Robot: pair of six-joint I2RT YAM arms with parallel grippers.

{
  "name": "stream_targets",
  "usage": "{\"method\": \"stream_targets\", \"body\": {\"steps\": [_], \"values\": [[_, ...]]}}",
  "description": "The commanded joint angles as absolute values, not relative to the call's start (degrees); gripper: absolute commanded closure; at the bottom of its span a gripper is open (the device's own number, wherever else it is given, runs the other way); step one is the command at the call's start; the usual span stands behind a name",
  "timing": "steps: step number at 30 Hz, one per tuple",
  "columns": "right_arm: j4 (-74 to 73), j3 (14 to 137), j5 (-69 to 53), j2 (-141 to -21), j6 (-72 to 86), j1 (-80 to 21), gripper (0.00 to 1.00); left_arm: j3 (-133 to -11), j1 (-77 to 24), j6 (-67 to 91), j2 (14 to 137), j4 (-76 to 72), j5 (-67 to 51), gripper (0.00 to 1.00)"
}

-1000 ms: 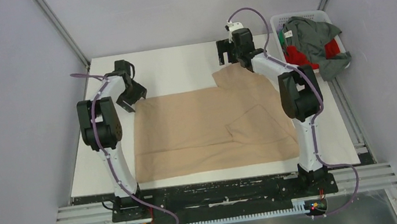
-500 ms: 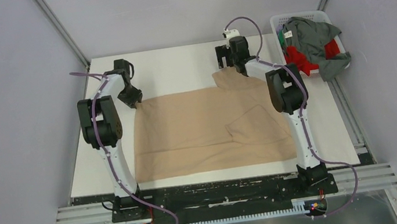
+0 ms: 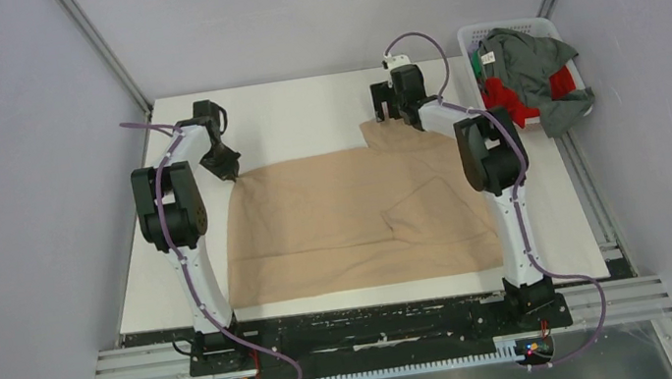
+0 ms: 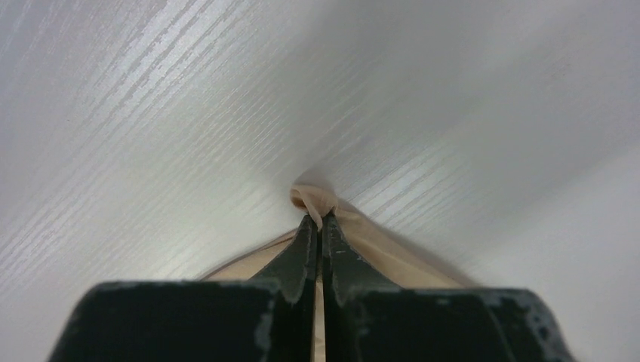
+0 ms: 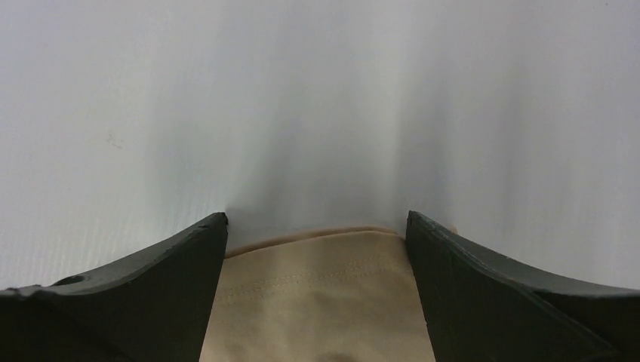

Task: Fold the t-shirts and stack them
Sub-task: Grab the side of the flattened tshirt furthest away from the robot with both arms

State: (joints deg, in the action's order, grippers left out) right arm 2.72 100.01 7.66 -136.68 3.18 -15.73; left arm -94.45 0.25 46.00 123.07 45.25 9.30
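Tan t-shirt (image 3: 345,213) lies flat across the table (image 3: 300,105) | left gripper (image 4: 318,226) clamped on its far left corner | right gripper (image 5: 315,219) spread wide, straddling the far right edge, not gripping | step, I judge: taking both far corners for the first fold | next: close right, lift evenly | grey-green shirt (image 3: 533,63) and red shirt (image 3: 503,97) wait in basket (image 3: 547,24)
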Motion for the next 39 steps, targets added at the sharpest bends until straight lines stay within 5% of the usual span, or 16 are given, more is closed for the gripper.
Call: {"method": "stream_targets", "body": {"steps": [1, 4, 8, 13, 26, 39], "values": [[-4.82, 96.65, 9.30, -134.10, 4.81, -15.56, 0.13, -94.42, -0.09, 43.58, 122.37, 45.97, 6.53, 0.98], [-4.83, 94.96, 10.00, -133.12, 5.82, -15.58, 0.26, -94.22, -0.07, 43.17, 122.67, 46.01, 4.74, 0.98], [-3.51, 94.29, 9.97, -132.86, 7.13, -15.56, 0.67, -94.29, -0.09, 42.76, 122.85, 45.92, 4.45, 0.98], [-1.07, 93.40, 11.45, -130.79, 9.11, -15.56, 0.99, -95.60, -0.10, 41.43, 122.41, 46.01, 3.00, 0.98], [12.27, 68.61, 6.65, -106.80, 5.04, -15.90, 1.00, -92.30, -0.46, 38.05, 115.24, 46.07, 3.68, 0.98], [5.91, 50.62, 12.77, -83.62, 4.15, -21.21, 1.00, -77.84, -3.70, 38.22, 100.12, 43.98, 11.35, 0.98]]}}
